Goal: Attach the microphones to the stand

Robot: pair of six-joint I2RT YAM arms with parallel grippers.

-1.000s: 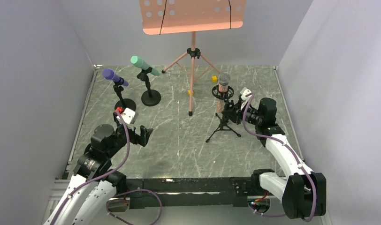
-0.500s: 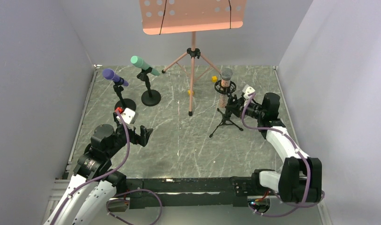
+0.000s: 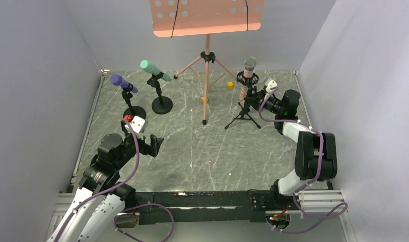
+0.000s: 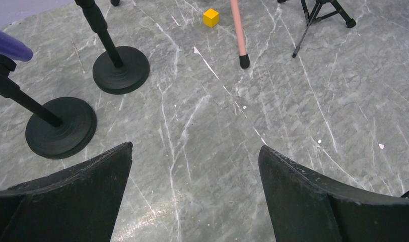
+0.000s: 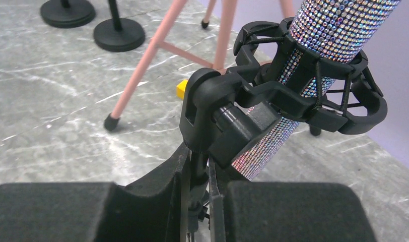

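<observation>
The glittery microphone [image 3: 249, 64] [image 5: 338, 22] sits upright in a black shock mount [image 5: 305, 88] on a small tripod stand [image 3: 244, 117] at the back right. My right gripper [image 3: 254, 99] [image 5: 198, 169] is shut on that stand's thin post just under the mount. At the back left the mint-green microphone [image 3: 154, 69] and the purple microphone [image 3: 122, 82] [image 4: 7, 46] each rest tilted in a clip on a round-base stand [image 3: 162, 105] [image 3: 135, 112]. My left gripper [image 3: 155, 143] [image 4: 195, 154] hangs open over bare floor, nothing between its fingers.
A pink music stand [image 3: 207, 19] rises at the back centre, its tripod legs [image 4: 237, 30] spread over the marble floor. A yellow cube [image 3: 230, 85] [image 4: 210, 17] lies near it. Grey walls close in on the left, right and back.
My right gripper has carried the tripod stand with the glittery microphone away from the arms toward the back right corner. The left arm has not moved.
</observation>
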